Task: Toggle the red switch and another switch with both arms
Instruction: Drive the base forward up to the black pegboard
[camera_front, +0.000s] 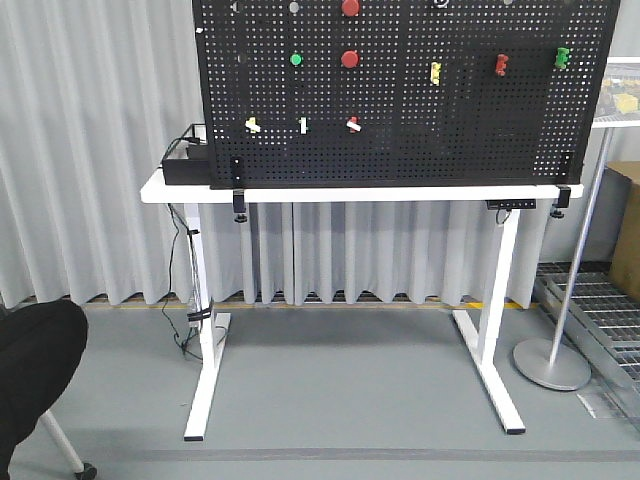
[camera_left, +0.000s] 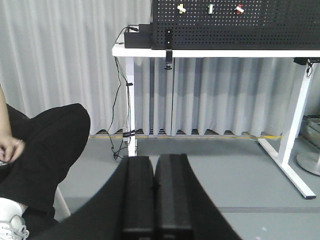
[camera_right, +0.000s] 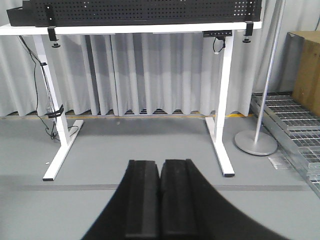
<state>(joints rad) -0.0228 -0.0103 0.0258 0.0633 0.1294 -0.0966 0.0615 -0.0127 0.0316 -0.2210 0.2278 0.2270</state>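
Observation:
The red switch (camera_front: 353, 124) is a small red toggle with a white lever, in the bottom row of the black pegboard (camera_front: 400, 140). It also shows in the left wrist view as the red switch (camera_left: 239, 8). The other switch, pale yellow-cream (camera_front: 253, 125), sits two places to its left, seen again from the left wrist as the cream switch (camera_left: 181, 8). My left gripper (camera_left: 154, 159) is shut on nothing, low and far back from the board. My right gripper (camera_right: 160, 162) is likewise shut and empty. Neither arm appears in the exterior view, and the right wrist view shows no switches.
The pegboard stands on a white table (camera_front: 180, 188) beside a black box (camera_front: 185, 165). A white toggle (camera_front: 303, 125), round red buttons (camera_front: 350, 59) and other toggles share the board. A person in black (camera_left: 45, 145) sits left. A stand's base (camera_right: 255, 142) and floor grating (camera_right: 295, 125) lie right.

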